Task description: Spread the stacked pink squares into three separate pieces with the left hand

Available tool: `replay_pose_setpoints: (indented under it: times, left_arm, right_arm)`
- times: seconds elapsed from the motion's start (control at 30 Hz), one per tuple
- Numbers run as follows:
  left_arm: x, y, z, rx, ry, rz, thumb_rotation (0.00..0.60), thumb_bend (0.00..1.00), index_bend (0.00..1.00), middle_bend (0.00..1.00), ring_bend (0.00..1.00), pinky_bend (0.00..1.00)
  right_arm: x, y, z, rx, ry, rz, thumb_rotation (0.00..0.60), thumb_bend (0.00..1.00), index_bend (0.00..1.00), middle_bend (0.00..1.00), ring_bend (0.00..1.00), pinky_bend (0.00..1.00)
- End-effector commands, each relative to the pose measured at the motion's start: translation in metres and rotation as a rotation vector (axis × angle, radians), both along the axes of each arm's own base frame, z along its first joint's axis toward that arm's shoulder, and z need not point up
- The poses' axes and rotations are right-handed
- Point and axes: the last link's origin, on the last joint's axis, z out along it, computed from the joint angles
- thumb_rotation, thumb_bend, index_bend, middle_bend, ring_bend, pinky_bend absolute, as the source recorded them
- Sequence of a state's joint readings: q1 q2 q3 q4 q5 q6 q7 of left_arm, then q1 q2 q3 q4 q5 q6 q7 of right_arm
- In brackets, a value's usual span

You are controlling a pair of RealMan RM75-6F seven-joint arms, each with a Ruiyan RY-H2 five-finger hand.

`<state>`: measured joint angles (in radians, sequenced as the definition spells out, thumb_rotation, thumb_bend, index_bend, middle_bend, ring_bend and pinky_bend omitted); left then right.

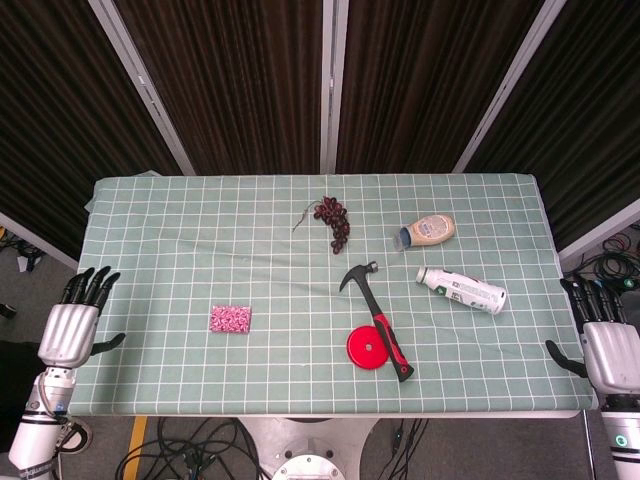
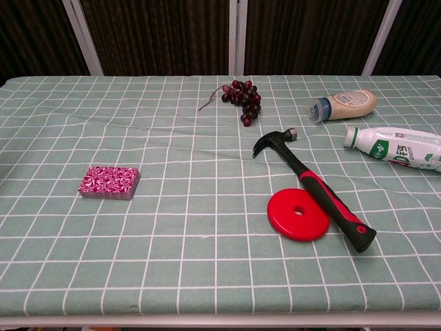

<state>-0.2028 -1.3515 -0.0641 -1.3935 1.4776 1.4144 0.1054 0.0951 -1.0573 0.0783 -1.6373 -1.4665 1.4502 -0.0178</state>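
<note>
From the head view we see the table (image 1: 180,215) covered with a green checked cloth. The stack of pink squares (image 1: 230,319) lies on its left half, about midway between front and back, the pieces lying one upon another as a single block. Our left hand (image 1: 75,323) hangs off the table's left edge, well apart from the stack, its fingers spread and pointing forward, holding nothing. Our right hand (image 1: 605,345) sits off the right edge in the same way, fingers apart and empty. In the middle toward the back lies a bunch of dark grapes (image 1: 334,221). To the right of it a beige squeeze bottle (image 1: 428,231) rests on its side, and in front of that a white bottle (image 1: 463,290) with a green label also lies flat. A hammer (image 1: 378,319) with a red and black handle runs diagonally, and a red disc (image 1: 368,347) touches the left side of its handle.

In the chest view neither hand shows. The stack of pink squares (image 2: 109,182) sits at the left, its patterned top and layered edge visible. The grapes (image 2: 242,96) lie at the back, the beige squeeze bottle (image 2: 344,105) and the white bottle (image 2: 396,147) at the right, and the hammer (image 2: 313,187) lies with the red disc (image 2: 298,214) against its handle.
</note>
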Motion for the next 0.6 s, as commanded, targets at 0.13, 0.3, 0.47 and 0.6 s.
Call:
replay_pose_setpoints:
  times: [0.13, 0.3, 0.47, 0.6]
  left_arm:
    - [-0.0016, -0.0013, -0.0007, -0.012, 0.0, 0.009, 0.6, 0.0, 0.1, 0.06, 0.0, 0.1]
    - [-0.0017, -0.0012, -0.0011, -0.017, 0.0, 0.011, 0.6, 0.0, 0.1, 0.06, 0.0, 0.1]
    - [0.0016, 0.0016, -0.0019, -0.028, -0.002, 0.004, 0.6, 0.0, 0.1, 0.06, 0.0, 0.1]
    - [0.0009, -0.0008, -0.0068, -0.039, -0.008, -0.001, 0.6, 0.0, 0.1, 0.06, 0.0, 0.1]
  right_arm:
    - [0.0001, -0.0008, -0.0018, 0.005, 0.0, -0.003, 0.6, 0.17, 0.0, 0.0, 0.0, 0.0]
    - [0.0009, -0.0017, -0.0012, -0.001, -0.005, -0.003, 0.6, 0.17, 0.0, 0.0, 0.0, 0.0]
    - [0.0031, -0.0044, 0.0001, -0.009, -0.016, 0.002, 0.6, 0.16, 0.0, 0.0, 0.0, 0.0]
    - [0.0042, -0.0046, 0.0017, -0.002, -0.006, 0.011, 0.6, 0.16, 0.0, 0.0, 0.0, 0.0]
